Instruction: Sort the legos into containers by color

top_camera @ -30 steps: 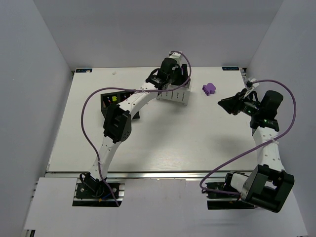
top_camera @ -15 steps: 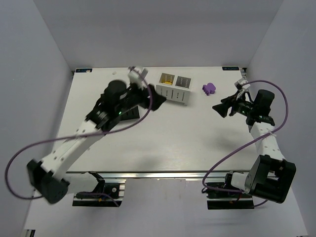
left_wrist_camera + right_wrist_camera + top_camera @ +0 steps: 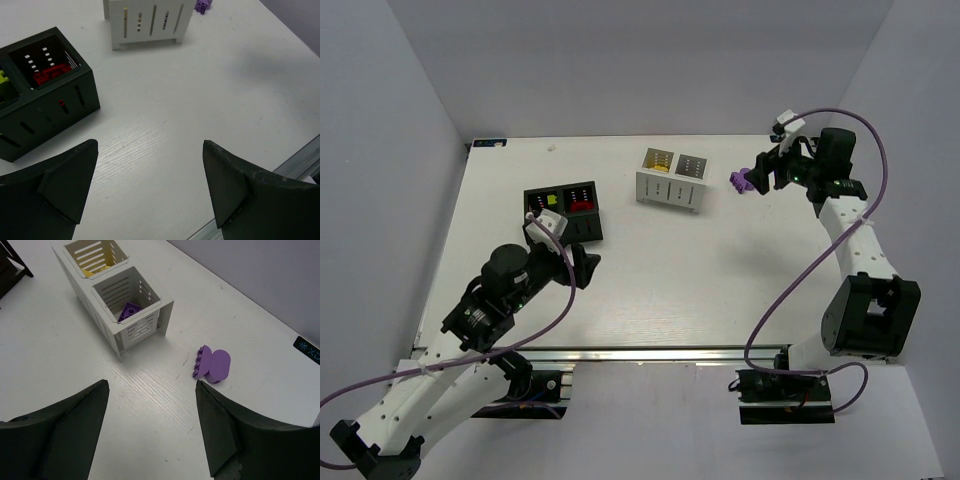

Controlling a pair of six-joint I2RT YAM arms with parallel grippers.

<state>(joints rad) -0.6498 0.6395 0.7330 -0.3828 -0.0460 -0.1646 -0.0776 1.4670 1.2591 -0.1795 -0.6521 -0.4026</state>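
One loose purple lego point(image 3: 742, 180) lies on the table right of the white box point(image 3: 670, 178); it also shows in the right wrist view point(image 3: 212, 364). The white box point(image 3: 112, 327) holds a purple brick point(image 3: 130, 310) in one cell and yellow point(image 3: 97, 271) in the other. The black box point(image 3: 563, 213) holds red bricks point(image 3: 50, 75) and a lime green one point(image 3: 2, 82). My right gripper point(image 3: 758, 172) is open and empty, just right of the loose purple lego; in its own view point(image 3: 150, 382) the lego lies beyond the right finger. My left gripper point(image 3: 583, 265) is open and empty in front of the black box point(image 3: 47, 107).
The table's near edge rail point(image 3: 300, 160) runs close to my left gripper. The white box point(image 3: 147, 22) and the purple lego point(image 3: 202, 5) show far off in the left wrist view. Grey walls enclose the table on three sides.
My left arm has pulled back from over the white box to the near left, in front of the black box. My right gripper has swung to the far side, up to the loose purple lego.
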